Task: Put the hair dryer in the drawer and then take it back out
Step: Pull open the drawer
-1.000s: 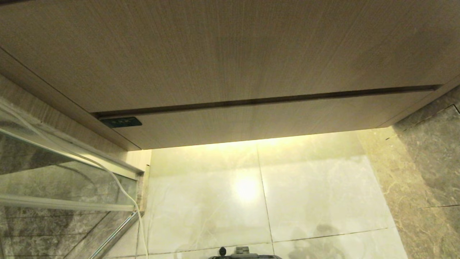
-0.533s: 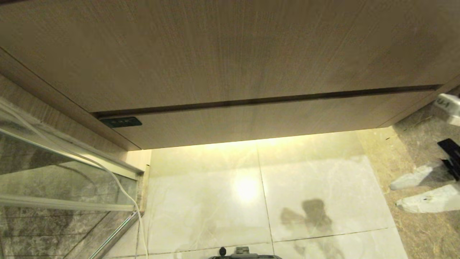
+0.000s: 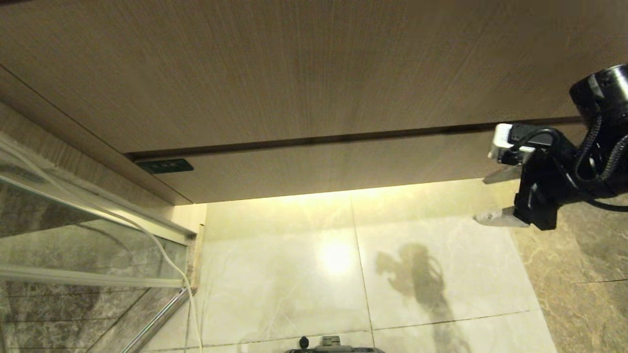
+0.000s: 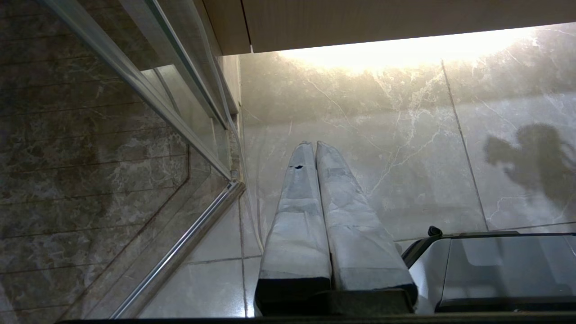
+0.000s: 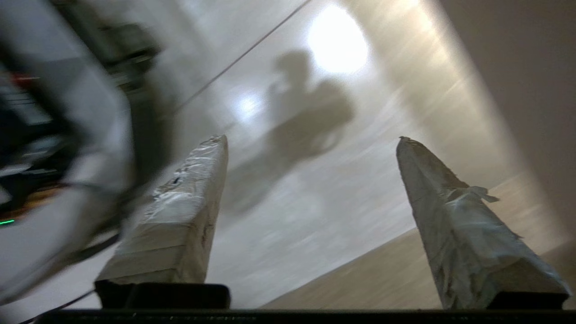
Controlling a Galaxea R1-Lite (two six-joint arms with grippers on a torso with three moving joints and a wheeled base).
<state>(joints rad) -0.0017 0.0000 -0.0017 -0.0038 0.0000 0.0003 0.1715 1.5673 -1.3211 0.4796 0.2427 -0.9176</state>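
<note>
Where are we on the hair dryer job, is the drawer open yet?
Nothing looks done: the drawer is shut, flush under the taller panel, and no hair dryer shows in any view. In hand: the right gripper hangs open and empty by the drawer's right end, above the floor. The left gripper is shut, low over the tiles. Left: open the drawer, put the dryer in, take it out.

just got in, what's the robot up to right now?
The right gripper is in front of the right end of the closed drawer, fingers spread apart and holding nothing. The left gripper hangs parked over the floor tiles beside the glass shower door, fingers together and empty. No hair dryer is in view, so the drawer has yet to be opened.
</note>
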